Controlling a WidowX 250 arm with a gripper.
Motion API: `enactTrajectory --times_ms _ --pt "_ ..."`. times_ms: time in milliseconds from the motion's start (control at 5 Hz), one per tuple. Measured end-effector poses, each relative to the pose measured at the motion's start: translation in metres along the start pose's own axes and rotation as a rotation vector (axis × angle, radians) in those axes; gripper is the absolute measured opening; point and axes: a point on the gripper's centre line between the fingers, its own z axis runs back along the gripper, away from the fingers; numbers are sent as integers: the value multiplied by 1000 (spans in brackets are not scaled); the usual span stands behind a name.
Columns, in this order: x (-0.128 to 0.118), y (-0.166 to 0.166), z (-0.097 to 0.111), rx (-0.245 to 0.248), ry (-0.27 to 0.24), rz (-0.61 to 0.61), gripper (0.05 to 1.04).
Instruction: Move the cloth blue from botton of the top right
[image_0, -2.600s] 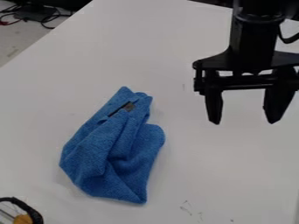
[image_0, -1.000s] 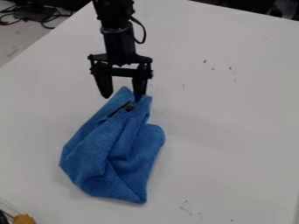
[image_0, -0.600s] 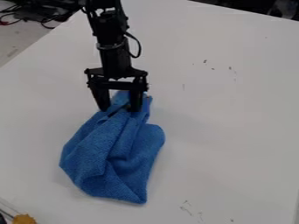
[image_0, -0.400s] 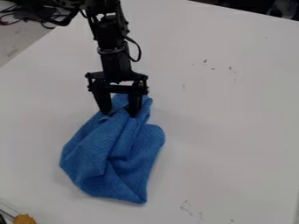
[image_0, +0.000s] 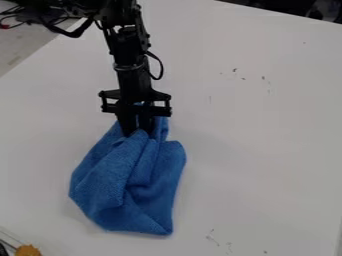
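Blue cloth (image_0: 120, 185) is lying crumpled on the white table (image_0: 267, 150), left of the middle of the view and reaching down into its lower half. Its narrow end is pointing up toward the arm, while its wider, folded body is spreading below. Soft folds are running lengthwise through the fabric, and one rounded fold is bulging out on the right side. A blunt corner is pointing down at the lower right of the bundle.

The black arm (image_0: 130, 55) is coming in from the upper left, with a cable (image_0: 159, 65) looping out beside it. Its gripper (image_0: 137, 131) is hanging down over the narrow end of the cloth and closing on it, the two fingers pinching a bunch of fabric between them. The rest of the cloth is resting on the tabletop.

At the lower left corner of the view, a yellow-orange round piece (image_0: 27, 250) is sitting well apart from the cloth. Small dark marks (image_0: 214, 239) are dotting the table near the lower edge, and others are showing toward the upper right. Beyond the table's left edge, dark cables (image_0: 8, 22) are lying at the upper left.
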Motion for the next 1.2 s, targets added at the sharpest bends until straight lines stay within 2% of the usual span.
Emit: enactTrajectory --times_ms 200,400,600,800,1000,1200 --pt "-2 -7 3 18 0 -17 140" --pt "-4 -11 17 31 -4 -15 76" --pt "-3 -15 36 9 -15 -24 71" --pt "-4 -6 50 -58 -32 17 71" --pt "-3 -5 63 -144 -77 24 71" --pt "-6 7 66 -300 -118 101 71"
